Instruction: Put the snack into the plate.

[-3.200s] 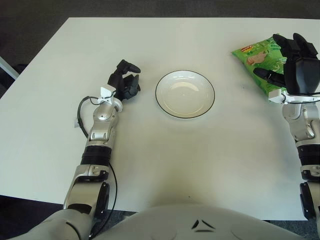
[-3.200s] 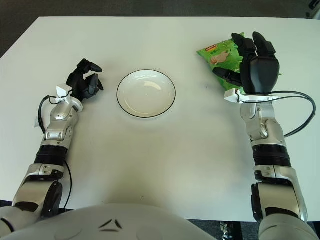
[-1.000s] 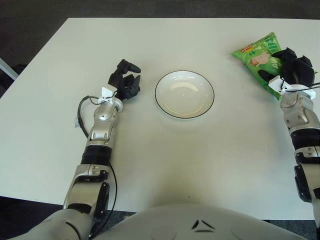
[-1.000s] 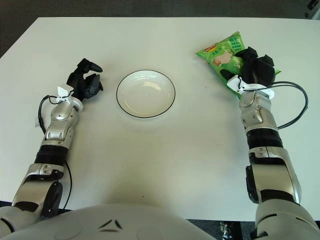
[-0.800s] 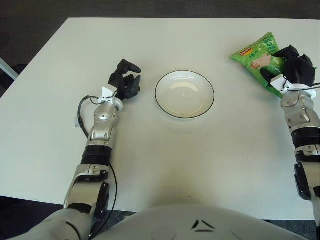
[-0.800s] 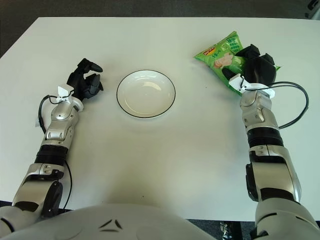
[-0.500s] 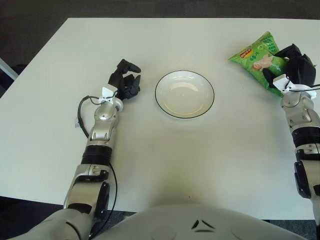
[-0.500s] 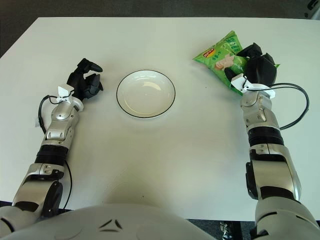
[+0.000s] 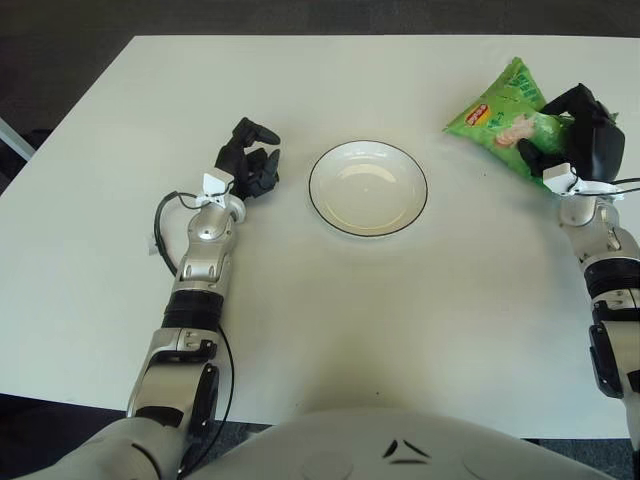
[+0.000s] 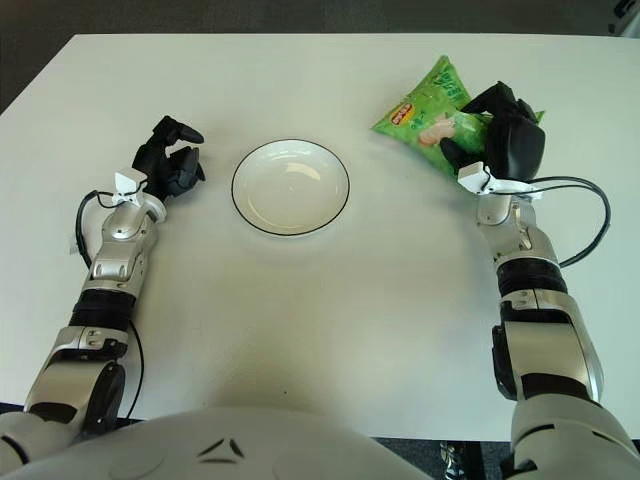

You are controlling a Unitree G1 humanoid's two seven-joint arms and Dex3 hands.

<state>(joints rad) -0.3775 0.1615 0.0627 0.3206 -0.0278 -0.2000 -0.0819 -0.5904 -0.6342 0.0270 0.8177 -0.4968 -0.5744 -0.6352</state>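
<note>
My right hand point(image 10: 505, 140) is toward the far right corner of the white table point(image 10: 330, 300), its 3 black fingers curled tight around the right side of the green snack bag point(image 10: 430, 112); the bag's left end juts out free toward the table's middle, and it appears lifted off the surface, though I cannot be sure from above; a cable loops from my right wrist out toward the right edge. The bag is well apart from the plate point(image 10: 290, 187), which sits alone near the centre of the table, somewhat toward the far edge; it is white with a thin dark rim and holds nothing. My left hand point(image 9: 250, 165) is idle just left of the plate, nearer the left edge, its fingers bent inward and grasping nothing; whether it touches the table I cannot tell. Both forearms reach in from the near edge, 1 on each side of the plate, the left one with a thin cable curving beside its wrist.
</note>
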